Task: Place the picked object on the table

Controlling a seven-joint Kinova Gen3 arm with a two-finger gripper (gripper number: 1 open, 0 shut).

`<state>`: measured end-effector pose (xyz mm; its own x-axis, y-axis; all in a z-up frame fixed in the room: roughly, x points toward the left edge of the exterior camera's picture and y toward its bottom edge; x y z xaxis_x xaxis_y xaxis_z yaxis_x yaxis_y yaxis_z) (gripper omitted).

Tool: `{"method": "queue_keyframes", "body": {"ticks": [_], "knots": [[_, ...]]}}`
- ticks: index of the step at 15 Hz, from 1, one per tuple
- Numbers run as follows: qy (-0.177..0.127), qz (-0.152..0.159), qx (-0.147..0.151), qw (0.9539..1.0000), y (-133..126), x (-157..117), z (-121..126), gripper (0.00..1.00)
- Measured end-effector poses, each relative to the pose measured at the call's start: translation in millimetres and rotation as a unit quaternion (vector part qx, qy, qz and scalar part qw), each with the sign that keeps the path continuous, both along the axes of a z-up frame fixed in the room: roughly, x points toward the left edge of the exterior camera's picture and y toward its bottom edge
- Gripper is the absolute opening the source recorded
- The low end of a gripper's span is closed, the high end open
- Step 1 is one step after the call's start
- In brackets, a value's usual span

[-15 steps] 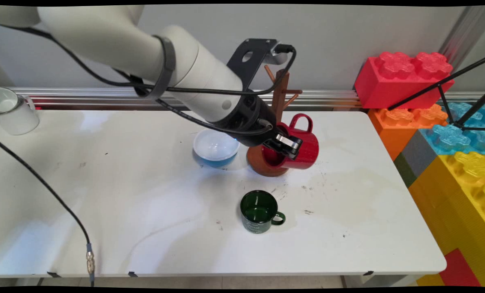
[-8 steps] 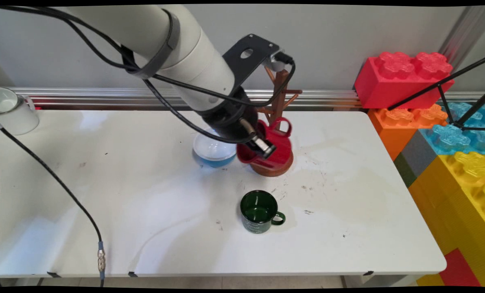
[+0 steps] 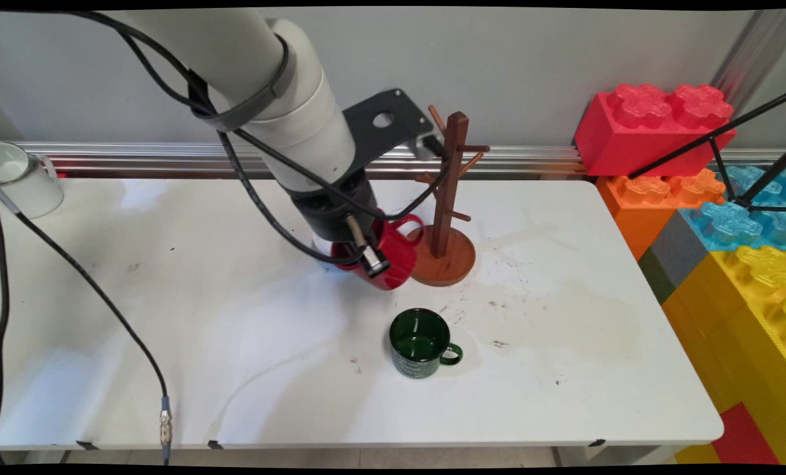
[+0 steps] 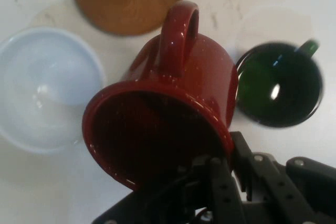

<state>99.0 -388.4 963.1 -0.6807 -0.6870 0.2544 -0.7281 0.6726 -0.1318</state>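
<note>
gripper point(image 3: 366, 254): fingers clamped on rim of red mug point(image 3: 383, 254)
red mug: held tilted above table point(image 3: 235, 343), handle toward mug tree
mug tree point(image 3: 447, 198): at 3 o'clock of red mug, just beside, pegs bare
blue bowl point(image 4: 44, 90): beside red mug, mostly behind arm in main view
green mug point(image 3: 421, 343): upright on table, at 5 o'clock of red mug, apart
white mug point(image 3: 20, 179): table's far 10 o'clock corner

Main view: fixed camera above the near side of the counter point(image 3: 564, 369), looking down across it toward the back wall; takes in the whole top.

Hand view: camera on the hand, looking along the gripper point(image 4: 231, 174) down at the counter point(image 4: 31, 192) from close by.

Shared by both: red mug point(image 3: 390, 254) point(image 4: 168, 114), green mug point(image 3: 421, 343) point(image 4: 281, 85), round wooden base of the mug tree point(image 3: 455, 260) point(image 4: 128, 1).
</note>
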Motion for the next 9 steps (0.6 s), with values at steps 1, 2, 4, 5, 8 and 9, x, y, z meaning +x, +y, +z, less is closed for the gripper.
{"method": "queue_keyframes", "body": {"ticks": [1, 2, 4, 5, 8, 9], "knots": [[-0.014, -0.002, 0.002, 0.9999, 0, 2, -3, 0.0], [-0.03, -0.003, 0.005, 0.9995, 0, 4, -7, 0.0], [-0.055, -0.003, 0.013, 0.9984, 0, 6, -15, 0.0], [-0.066, -0.003, 0.017, 0.9977, 0, 7, -20, 0.0], [-0.09, -0.003, 0.033, 0.9954, 2, 5, -35, 0.0], [-0.095, -0.003, 0.036, 0.9948, 3, 3, -40, 0.0]]}}
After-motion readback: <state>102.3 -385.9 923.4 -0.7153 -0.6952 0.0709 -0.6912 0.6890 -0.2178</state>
